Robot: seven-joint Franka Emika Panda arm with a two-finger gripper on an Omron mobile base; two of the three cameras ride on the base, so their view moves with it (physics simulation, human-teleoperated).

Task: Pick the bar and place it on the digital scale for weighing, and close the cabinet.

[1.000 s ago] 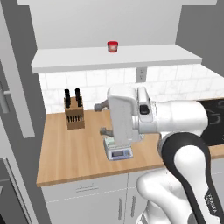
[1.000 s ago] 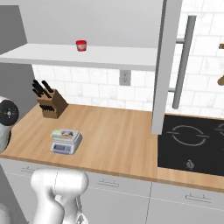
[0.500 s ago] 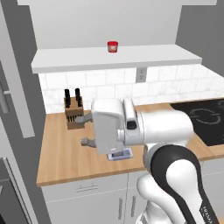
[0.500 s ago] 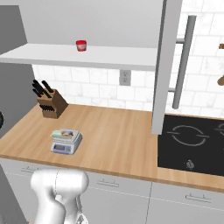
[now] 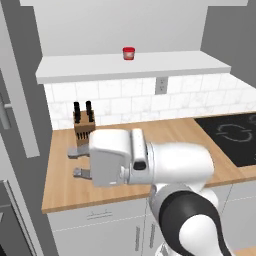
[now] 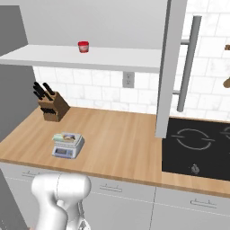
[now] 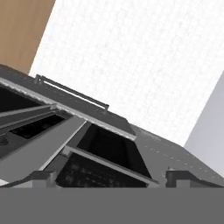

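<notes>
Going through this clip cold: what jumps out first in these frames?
The white arm sweeps left across the counter, its open gripper reaching out sideways just in front of the knife block. On the wooden counter, the bar already lies on the digital scale. To the right, the cabinet door stands open edge-on over the cooktop, and a red-lidded jar sits alone on the shelf.

The worktop [image 6: 121, 139] lies bare between the scale [image 6: 67, 144] and the hob [image 6: 197, 148]. The open cabinet door [image 6: 170, 67] juts over its right part; the knife block [image 6: 51, 107] stands at the back left.
</notes>
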